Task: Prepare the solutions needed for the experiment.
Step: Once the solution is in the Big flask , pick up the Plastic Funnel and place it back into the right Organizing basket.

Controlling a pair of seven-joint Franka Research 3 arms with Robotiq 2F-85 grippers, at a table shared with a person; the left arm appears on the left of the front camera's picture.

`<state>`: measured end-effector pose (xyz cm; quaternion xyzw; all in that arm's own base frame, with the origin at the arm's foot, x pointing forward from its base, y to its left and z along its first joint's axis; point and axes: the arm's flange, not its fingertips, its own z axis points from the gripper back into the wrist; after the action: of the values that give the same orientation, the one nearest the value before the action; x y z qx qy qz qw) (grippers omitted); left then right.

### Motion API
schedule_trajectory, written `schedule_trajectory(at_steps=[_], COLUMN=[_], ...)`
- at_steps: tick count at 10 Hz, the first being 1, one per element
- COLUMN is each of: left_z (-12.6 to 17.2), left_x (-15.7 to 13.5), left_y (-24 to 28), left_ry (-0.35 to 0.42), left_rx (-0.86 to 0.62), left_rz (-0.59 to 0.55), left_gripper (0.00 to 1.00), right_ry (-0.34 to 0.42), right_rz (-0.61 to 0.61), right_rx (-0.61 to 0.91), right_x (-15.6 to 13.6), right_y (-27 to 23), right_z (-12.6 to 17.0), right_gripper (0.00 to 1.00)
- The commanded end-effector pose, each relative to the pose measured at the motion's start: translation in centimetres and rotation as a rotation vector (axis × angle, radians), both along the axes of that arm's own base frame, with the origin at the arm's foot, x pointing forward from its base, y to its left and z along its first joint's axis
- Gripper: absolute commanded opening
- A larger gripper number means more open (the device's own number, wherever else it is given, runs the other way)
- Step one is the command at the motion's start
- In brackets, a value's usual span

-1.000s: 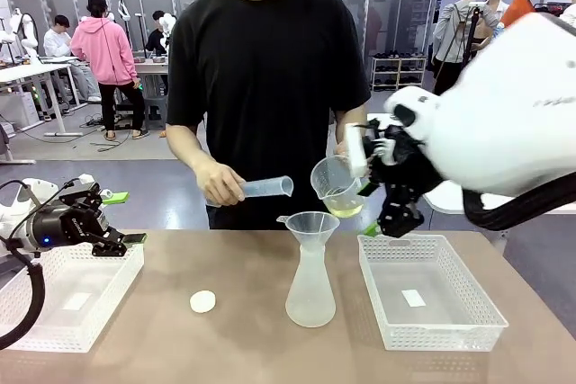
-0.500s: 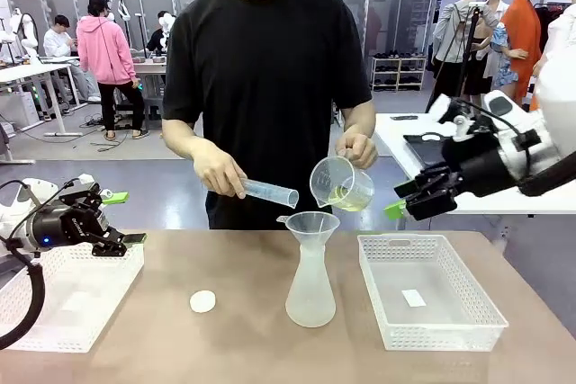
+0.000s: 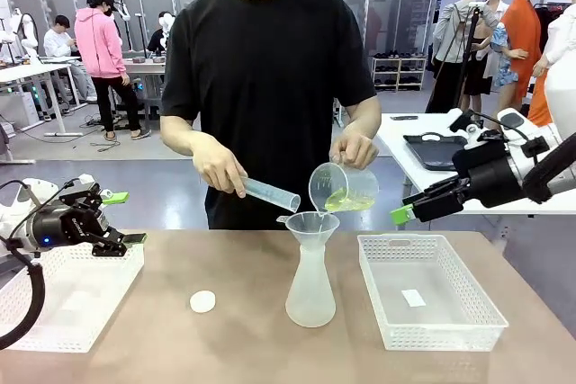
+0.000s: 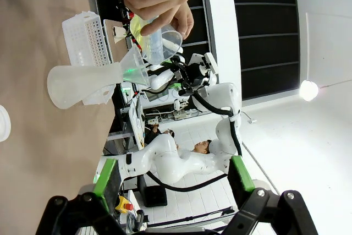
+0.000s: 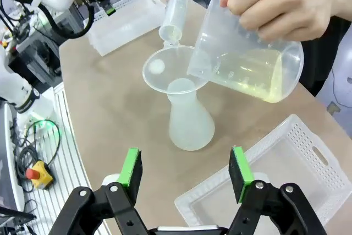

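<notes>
Solutions (image 3: 340,200): yellow-green, in tilted beaker (image 3: 347,179) held by hand (image 3: 358,148) just above funnel (image 3: 311,220). Best: slow tilt, spout centred over funnel. Left pincer (image 3: 126,218) spread, empty, well left of funnel; right pincer (image 3: 402,213) spread, empty, right of funnel.

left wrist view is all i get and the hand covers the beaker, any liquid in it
Observer: Yes. The right wrist view shows yellow-green liquid pooled along the low side of the tilted beaker, its lip above the funnel.
Operator: what's under my arm
Observer: In the front view the left gripper hovers open above a white tray at the table's left end.
Operator: and the other arm
Observer: The right gripper is open and empty, aimed at the conical flask.
</notes>
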<state>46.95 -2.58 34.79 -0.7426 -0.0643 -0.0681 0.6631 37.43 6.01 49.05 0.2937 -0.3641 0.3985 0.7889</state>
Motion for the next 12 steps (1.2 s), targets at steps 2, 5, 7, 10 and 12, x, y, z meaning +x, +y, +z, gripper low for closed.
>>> schedule_trajectory(at_steps=[2, 5, 7, 10, 12], left_z=[0.1, 0.1, 0.1, 0.1, 0.1], left_x=[0.1, 0.1, 0.1, 0.1, 0.1], left_y=[-0.1, -0.1, -0.1, -0.1, -0.1], left_ry=[-0.005, -0.005, -0.005, -0.005, -0.005], left_rx=[-0.011, -0.011, -0.011, -0.011, -0.011], left_rz=[0.009, 0.009, 0.009, 0.009, 0.009], left_gripper=[1.0, 1.0, 1.0, 1.0, 1.0], right_ry=[-0.035, 0.031, 0.216, 0.414, 0.537], right_rz=[0.018, 0.08, 0.002, -0.061, -0.055], right_rx=[-0.003, 0.165, 0.466, 0.56, 0.582], right_x=[0.1, 1.5, 3.4, 4.8, 6.4], right_y=[0.1, -0.8, -3.2, -4.7, -5.0], right_z=[0.2, -0.6, -1.9, -3.7, -4.5], right_gripper=[0.8, 0.8, 0.8, 0.8, 0.8])
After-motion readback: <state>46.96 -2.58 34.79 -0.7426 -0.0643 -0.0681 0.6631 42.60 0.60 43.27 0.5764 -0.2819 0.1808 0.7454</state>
